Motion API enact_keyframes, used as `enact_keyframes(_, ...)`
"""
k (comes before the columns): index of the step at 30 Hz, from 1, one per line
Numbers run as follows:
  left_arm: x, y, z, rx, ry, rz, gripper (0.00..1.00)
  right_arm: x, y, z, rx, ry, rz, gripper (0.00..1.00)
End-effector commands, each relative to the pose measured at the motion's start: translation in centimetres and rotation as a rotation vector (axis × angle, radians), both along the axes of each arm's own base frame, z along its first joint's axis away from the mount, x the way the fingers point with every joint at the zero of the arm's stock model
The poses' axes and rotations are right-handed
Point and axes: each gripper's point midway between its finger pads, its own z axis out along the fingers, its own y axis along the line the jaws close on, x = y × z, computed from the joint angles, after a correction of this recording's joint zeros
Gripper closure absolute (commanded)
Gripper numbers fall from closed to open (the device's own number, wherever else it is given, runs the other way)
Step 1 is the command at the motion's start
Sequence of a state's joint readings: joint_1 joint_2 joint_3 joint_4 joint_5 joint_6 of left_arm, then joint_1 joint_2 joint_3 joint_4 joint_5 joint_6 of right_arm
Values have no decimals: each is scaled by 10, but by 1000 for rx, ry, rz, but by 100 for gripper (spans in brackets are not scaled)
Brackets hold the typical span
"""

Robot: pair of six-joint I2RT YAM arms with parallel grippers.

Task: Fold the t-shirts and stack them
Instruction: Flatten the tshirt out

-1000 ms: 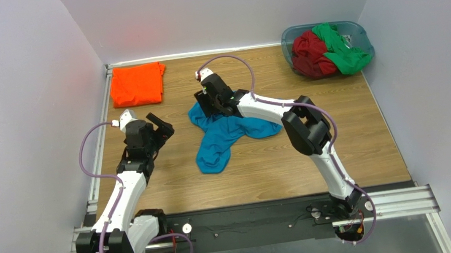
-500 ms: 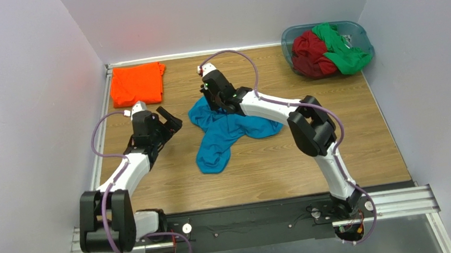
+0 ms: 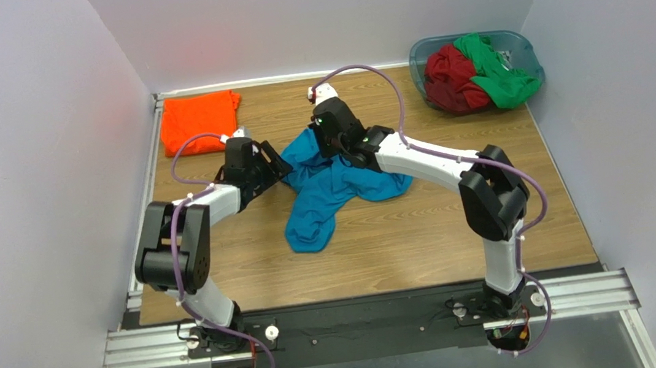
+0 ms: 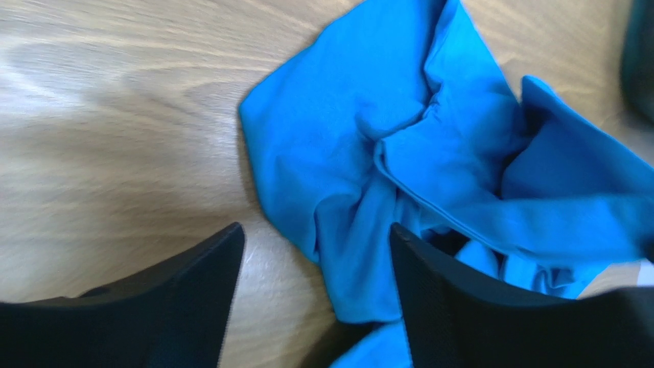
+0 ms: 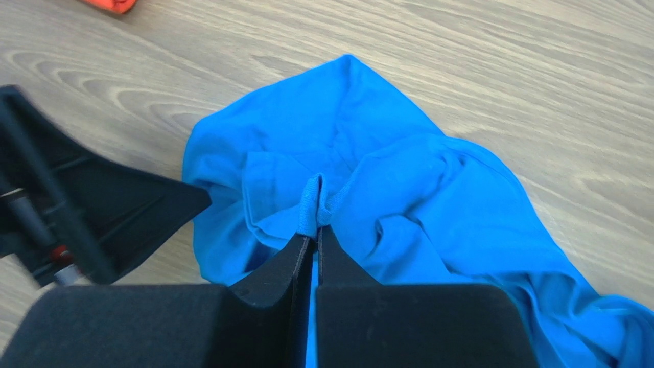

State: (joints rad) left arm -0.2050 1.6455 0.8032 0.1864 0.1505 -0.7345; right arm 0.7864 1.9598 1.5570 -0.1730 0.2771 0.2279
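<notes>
Wooden table (image 3: 404,249), pale walls. Right pincer (image 5: 315,239) clamps a fold of the teal-blue t-shirt (image 3: 324,198), crumpled mid-table. Left pincer (image 4: 316,230) stands apart at its left edge. Four shirts: orange t-shirt (image 3: 200,122) flat far-left; dark red t-shirt (image 3: 451,77) and green t-shirt (image 3: 498,77) in one tub (image 3: 524,43) far-right.

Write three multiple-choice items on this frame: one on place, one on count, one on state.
1. Where is the orange t-shirt? A) far-left corner of the table B) near edge C) centre
2. How many shirts are in the tub? A) one B) two C) four
3. The right gripper is: A) open over bare wood B) shut on a fold of the blue t-shirt C) shut on the orange t-shirt

1 A: it lies flat at the far left.
2 B: a dark red shirt and a green shirt fill it.
3 B: the right wrist view shows the jaws pinching a blue ridge.
</notes>
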Motion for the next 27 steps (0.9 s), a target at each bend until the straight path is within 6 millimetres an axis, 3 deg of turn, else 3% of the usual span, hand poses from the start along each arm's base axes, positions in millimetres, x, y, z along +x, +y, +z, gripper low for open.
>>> enact_keyframes(1, 4, -13, -10, -8, 16, -46, 28, -5, -22, 9, -9, -21, -77, 89)
enact_keyframes(12, 20, -8, -31, 80, 45, 12, 51, -25, -53, 30, 14, -48, -141, 91)
enact_keyframes(15, 35, -9, -26, 88, 25, 22, 72, -28, -66, 38, 10, -72, -177, 91)
enact_keyframes(16, 35, -7, -30, 105, 44, 23, 94, -29, -70, 48, 20, -88, -190, 91)
enact_keyframes(17, 44, -5, -21, 115, 25, 39, 100, -29, -80, 50, 4, -104, -221, 91)
enact_keyframes(21, 52, 7, 23, 142, -74, 101, 100, -27, -107, 80, 0, -182, -308, 97)
enact_keyframes(22, 52, 10, 56, 133, -145, 120, 100, -24, -118, 89, -6, -205, -339, 98)
enact_keyframes(24, 49, 22, 86, 156, -215, 164, 100, -26, -130, 119, 28, -257, -367, 97)
enact_keyframes(25, 44, 26, 120, 146, -285, 181, 100, -26, -139, 131, 16, -285, -386, 97)
enact_keyframes(26, 40, 33, 138, 154, -322, 209, 100, -27, -142, 142, 16, -307, -391, 97)
enact_keyframes(27, 35, 36, 152, 151, -344, 222, 100, -32, -151, 168, 44, -351, -405, 97)
